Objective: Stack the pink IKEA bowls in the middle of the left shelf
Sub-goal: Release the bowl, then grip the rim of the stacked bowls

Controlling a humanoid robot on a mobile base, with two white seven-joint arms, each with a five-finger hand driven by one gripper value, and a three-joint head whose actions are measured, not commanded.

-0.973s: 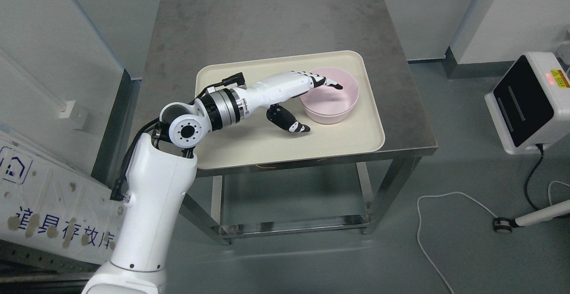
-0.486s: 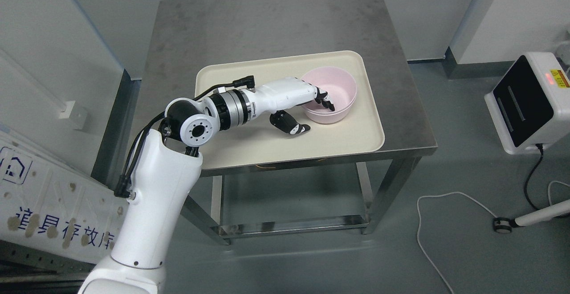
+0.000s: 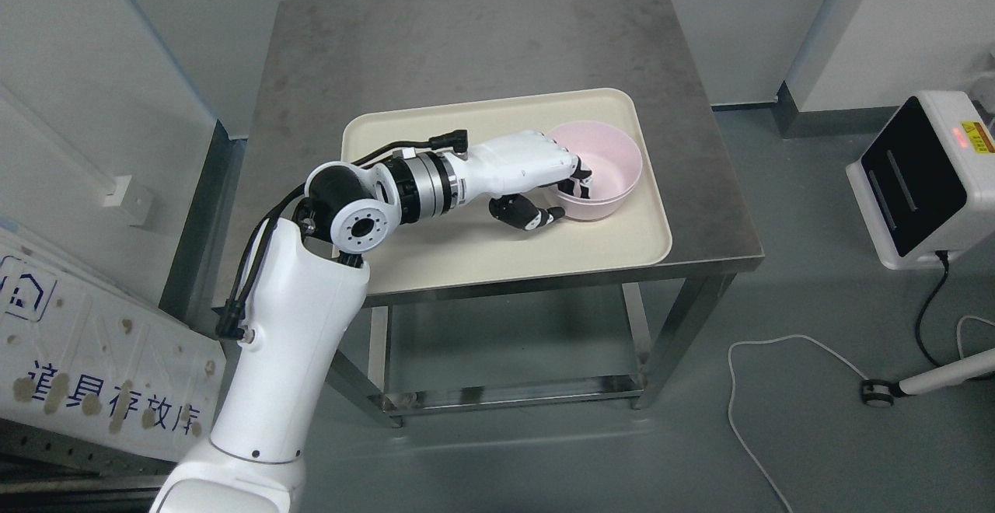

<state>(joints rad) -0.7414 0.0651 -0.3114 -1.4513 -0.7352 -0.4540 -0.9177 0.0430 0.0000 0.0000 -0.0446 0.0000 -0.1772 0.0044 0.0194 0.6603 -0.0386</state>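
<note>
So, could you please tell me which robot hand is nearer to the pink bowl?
Left. The left robot hand grips the pink bowl at its near rim, fingers curled inside. The right robot hand is not in view.

The table [image 3: 482, 54] stands in the middle of the room against the back wall, and a tray [image 3: 435, 241] lies on its near half. On the tray's right part sits the bowl [image 3: 610, 167], tipped a little, well back from the tray's near edge. The left arm comes up from the lower left, crossing over the tray's left side, and the left hand [image 3: 544, 179] is at the bowl's left rim, fingers [image 3: 579, 183] curled down inside it, thumb [image 3: 532, 215] outside below. Right of the table, on the floor, a machine [image 3: 925, 179] stands apart, a cable [image 3: 746, 373] trailing before it. A board [image 3: 85, 357] leans at the far left.
</note>
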